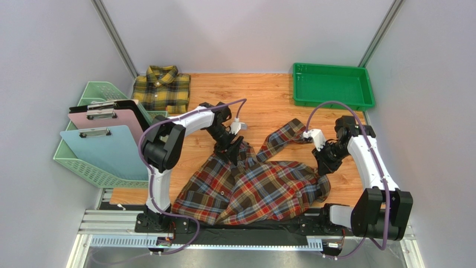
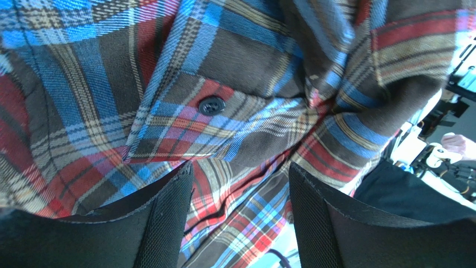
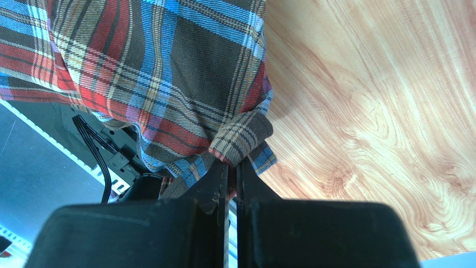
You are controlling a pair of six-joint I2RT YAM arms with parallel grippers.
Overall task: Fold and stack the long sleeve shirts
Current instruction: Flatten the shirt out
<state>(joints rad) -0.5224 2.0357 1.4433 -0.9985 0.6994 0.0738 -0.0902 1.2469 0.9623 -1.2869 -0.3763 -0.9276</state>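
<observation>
Left hand (image 2: 240, 167) spread above red plaid shirt (image 1: 251, 190) — right hand (image 3: 232, 167) pinching its edge, perhaps hem.

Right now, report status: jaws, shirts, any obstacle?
Left jaws open at red plaid shirt. Right jaws shut on its edge. Shirt not yet folded. Yellow plaid shirt folded, far left, out of the way.
</observation>
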